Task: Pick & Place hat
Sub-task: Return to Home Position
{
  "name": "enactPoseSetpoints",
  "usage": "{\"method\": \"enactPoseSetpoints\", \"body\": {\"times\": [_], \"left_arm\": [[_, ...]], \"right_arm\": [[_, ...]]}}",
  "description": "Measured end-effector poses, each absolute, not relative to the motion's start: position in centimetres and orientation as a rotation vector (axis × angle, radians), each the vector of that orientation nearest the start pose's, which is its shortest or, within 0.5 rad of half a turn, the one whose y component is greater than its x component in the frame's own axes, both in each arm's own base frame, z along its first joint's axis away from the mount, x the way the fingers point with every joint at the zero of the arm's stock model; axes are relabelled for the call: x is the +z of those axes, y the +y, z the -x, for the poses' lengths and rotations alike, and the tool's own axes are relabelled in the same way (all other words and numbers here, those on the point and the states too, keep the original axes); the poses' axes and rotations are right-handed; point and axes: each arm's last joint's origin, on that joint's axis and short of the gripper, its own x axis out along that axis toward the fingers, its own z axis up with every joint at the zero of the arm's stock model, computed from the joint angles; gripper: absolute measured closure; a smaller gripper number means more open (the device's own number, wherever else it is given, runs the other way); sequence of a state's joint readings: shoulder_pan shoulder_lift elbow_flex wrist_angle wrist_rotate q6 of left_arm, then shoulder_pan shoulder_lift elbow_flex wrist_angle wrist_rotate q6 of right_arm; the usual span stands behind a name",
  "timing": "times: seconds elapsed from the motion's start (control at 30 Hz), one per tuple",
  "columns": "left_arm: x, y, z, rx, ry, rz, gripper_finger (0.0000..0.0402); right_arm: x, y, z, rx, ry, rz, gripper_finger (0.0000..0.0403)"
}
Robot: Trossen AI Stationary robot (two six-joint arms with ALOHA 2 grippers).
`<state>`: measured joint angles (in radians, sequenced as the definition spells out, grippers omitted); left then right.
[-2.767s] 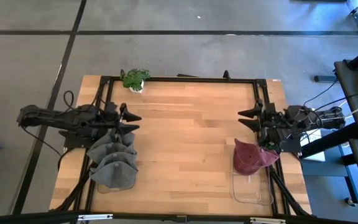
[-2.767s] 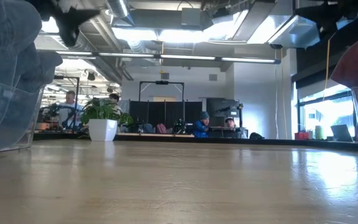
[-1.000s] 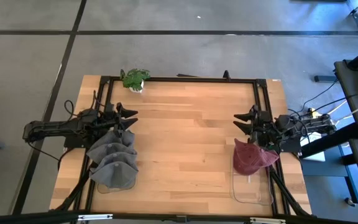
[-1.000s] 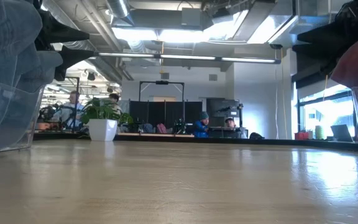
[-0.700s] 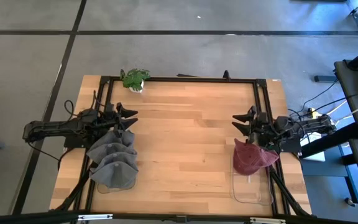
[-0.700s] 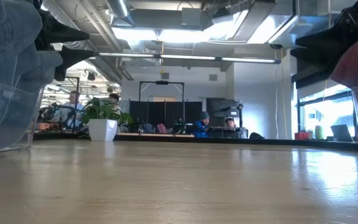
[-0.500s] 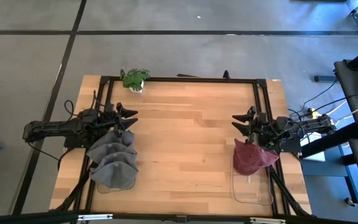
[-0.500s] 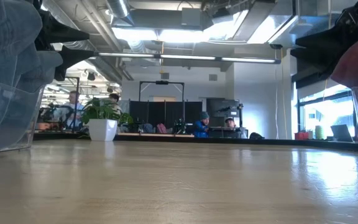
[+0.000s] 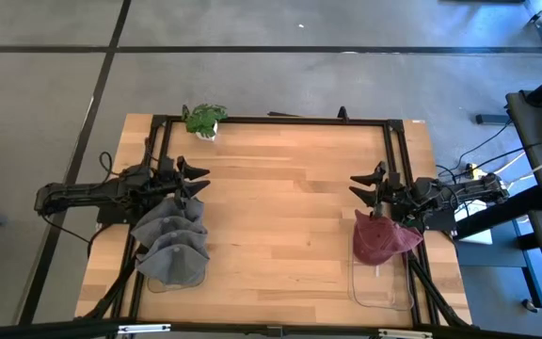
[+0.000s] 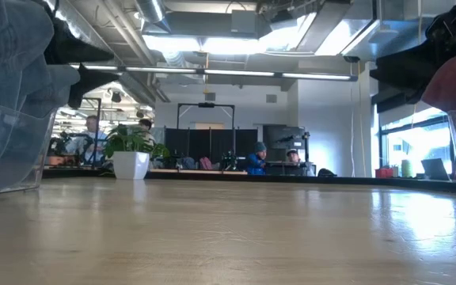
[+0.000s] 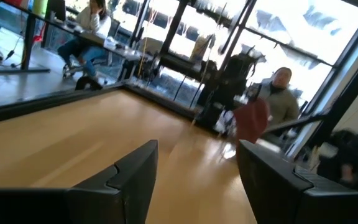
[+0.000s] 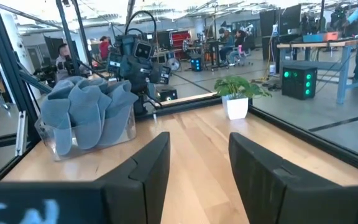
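Note:
A pile of grey hats (image 9: 169,243) fills a clear bin at the table's left near corner; it also shows in the right wrist view (image 12: 87,109) and in the low view (image 10: 10,71). A dark red hat (image 9: 380,239) rests on the rim of a clear bin (image 9: 381,285) at the right near side, and shows far off in the left wrist view (image 11: 252,119). My left gripper (image 9: 194,177) hovers open just beyond the grey pile. My right gripper (image 9: 365,185) hovers open just beyond the red hat. Both point toward the table's middle.
A small potted plant (image 9: 203,120) stands at the table's far edge, left of centre. The wooden tabletop (image 9: 290,217) between the two arms is bare. A black frame (image 9: 271,120) runs round the table. People sit at desks in the room beyond.
My left gripper has come down a little beside the grey pile. My right gripper has crept a little toward the table's middle. Neither hat has moved.

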<state>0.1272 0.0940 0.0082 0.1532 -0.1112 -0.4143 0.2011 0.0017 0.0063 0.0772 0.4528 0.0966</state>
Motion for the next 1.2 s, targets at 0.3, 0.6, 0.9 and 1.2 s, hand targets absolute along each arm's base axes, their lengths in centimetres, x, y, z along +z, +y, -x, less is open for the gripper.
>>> {"method": "enactPoseSetpoints", "body": {"times": [0.3,0.6,0.9,1.2], "left_arm": [[16.41,1.76,-10.13,0.29,-0.017,0.335,0.019],[16.41,1.78,-10.13,0.295,-0.018,0.334,0.0186],[16.41,1.77,-10.13,0.294,-0.018,0.334,0.0189],[16.41,1.77,-10.13,0.293,-0.018,0.334,0.0187]], "right_arm": [[17.29,0.64,-9.48,-0.248,-0.09,-0.125,0.0237],[17.29,0.64,-9.48,-0.249,-0.087,-0.098,0.0237],[17.29,0.64,-9.48,-0.249,-0.087,-0.097,0.0237],[17.29,0.64,-9.48,-0.249,-0.087,-0.096,0.0237]]}}
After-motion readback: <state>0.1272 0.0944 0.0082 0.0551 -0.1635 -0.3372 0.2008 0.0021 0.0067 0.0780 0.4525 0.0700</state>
